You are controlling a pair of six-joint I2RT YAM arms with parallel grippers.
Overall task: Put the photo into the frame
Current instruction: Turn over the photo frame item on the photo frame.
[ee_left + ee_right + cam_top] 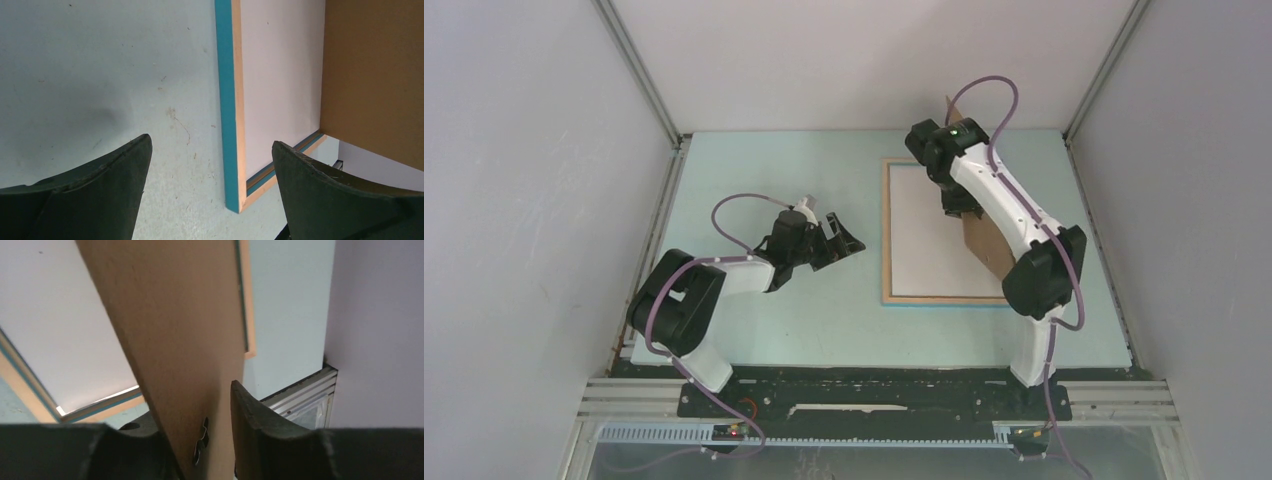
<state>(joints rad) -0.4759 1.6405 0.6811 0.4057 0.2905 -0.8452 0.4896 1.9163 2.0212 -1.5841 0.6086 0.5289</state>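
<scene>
The right tool (pixel 192 405) has its two fingers either side of one plain brown backing board (pixel 170 315). The board runs up between them at a slant, its broad face turned to the wrist camera. The right finger (pixel 260 435) lies against the board's edge. Whether the pair actually pinch the board or only straddle it cannot be told. A single small metal hanger clip (pixel 200 441) sits on the board's face low between the fingers.

The left tool (pixel 211 142) is spread wide, its two dark fingers (pixel 100 195) far apart, holding and touching nothing. It hangs over bare pale blue-green counter (pixel 100 75), just left of the frame and apart from it.

There is one frame (pixel 227 100). It lies flat on the counter right of centre, light wood side up, with bright blue showing along its outer edge. Inside its opening lies the photo (pixel 280 75), of which only a blank white face shows; no printed side is visible. From above, the board stands tilted over the frame's right side, hiding that rail, its upper end sticking up beyond the frame's far edge.

Two arms are in view, each trailing one purple cable (pixel 734 200). Pale grey walls (pixel 524 200) close in the counter on three sides.
</scene>
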